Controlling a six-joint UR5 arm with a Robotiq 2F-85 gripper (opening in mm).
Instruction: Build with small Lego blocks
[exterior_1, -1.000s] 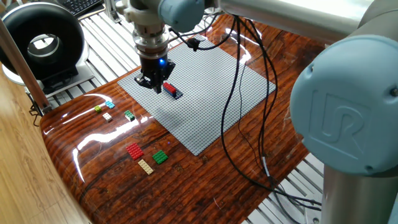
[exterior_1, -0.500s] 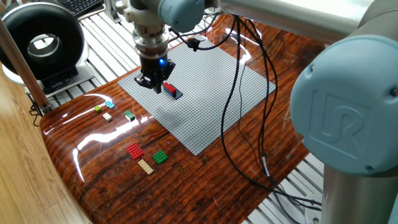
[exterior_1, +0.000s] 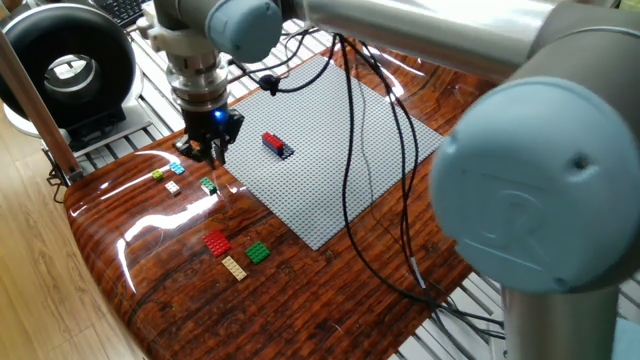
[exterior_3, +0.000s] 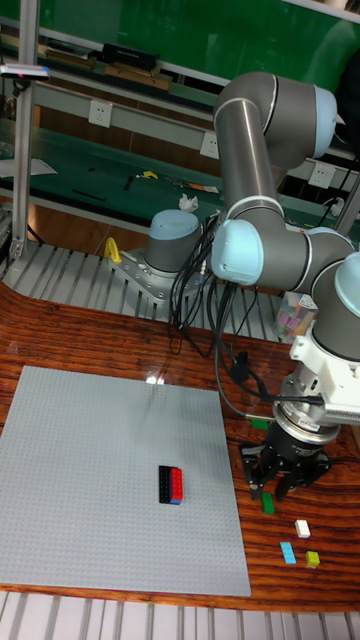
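Fetch step. Pincer (exterior_1: 207, 152) hangs with jaws apart, nothing held, above loose small Lego blocks (exterior_1: 207, 185) on bench (exterior_1: 160, 250). Red-and-blue stack (exterior_1: 276, 145) sits on grey baseplate (exterior_1: 330, 150). Next: descend squarely over green block (exterior_3: 268, 501), then close.

Joined bricks (exterior_1: 277, 146) on baseplate (exterior_1: 330, 150)

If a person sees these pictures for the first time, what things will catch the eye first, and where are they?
The big pale-blue robot arm dominates, its gripper hanging just off the grey baseplate, above the loose small bricks on the wooden table. On the baseplate sits a small red and dark block stack. A red brick, a green brick and a tan brick lie together near the table's front edge.
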